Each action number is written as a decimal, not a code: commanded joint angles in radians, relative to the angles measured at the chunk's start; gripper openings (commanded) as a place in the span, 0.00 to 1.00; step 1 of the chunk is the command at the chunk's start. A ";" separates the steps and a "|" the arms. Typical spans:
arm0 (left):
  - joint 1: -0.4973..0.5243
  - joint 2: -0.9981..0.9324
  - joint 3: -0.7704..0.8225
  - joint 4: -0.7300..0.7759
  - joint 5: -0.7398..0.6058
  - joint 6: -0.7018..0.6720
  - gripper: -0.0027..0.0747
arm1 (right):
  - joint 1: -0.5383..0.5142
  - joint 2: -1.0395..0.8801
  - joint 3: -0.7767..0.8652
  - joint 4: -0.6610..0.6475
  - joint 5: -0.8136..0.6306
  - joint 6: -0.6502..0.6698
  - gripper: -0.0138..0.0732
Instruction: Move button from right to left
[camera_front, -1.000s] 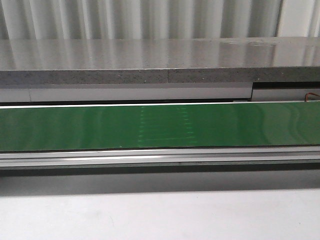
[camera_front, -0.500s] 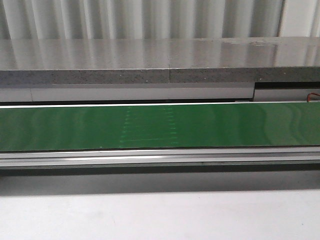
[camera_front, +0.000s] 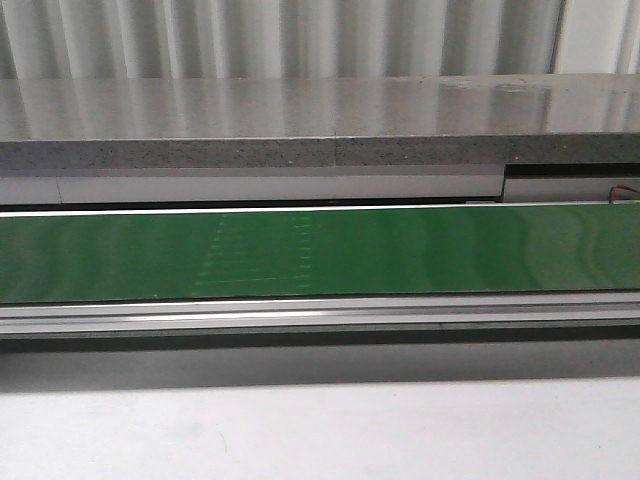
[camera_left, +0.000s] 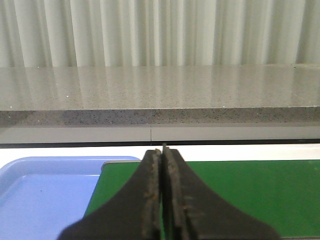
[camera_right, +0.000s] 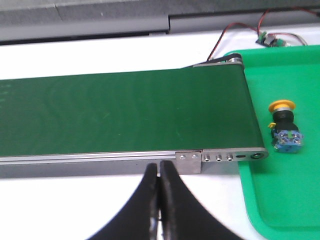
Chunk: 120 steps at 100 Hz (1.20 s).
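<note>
My left hand (camera_left: 161, 200) is closed on nothing, above the green belt (camera_left: 250, 195) beside the blue tray (camera_left: 45, 200). My right hand (camera_right: 160, 200) is closed too, empty; the button (camera_right: 285, 127) lies on the green tray (camera_right: 290, 200), right of it, apart.

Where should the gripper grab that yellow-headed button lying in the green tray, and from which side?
Grip the button across its black neck, between yellow head and blue block, coming down from above. It appears to lie on its side in the green tray, so the neck is the narrowest span.

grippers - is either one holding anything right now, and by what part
Nothing is held. The left gripper and right gripper are both shut empty; the button lies untouched in the green tray.
</note>
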 joint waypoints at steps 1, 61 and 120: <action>-0.010 -0.032 0.026 -0.007 -0.082 -0.013 0.01 | 0.000 0.079 -0.087 0.000 -0.038 -0.003 0.08; -0.010 -0.032 0.026 -0.007 -0.082 -0.013 0.01 | 0.000 0.158 -0.116 0.020 0.013 -0.003 0.75; -0.010 -0.032 0.026 -0.007 -0.082 -0.013 0.01 | -0.193 0.476 -0.356 -0.051 0.047 0.008 0.76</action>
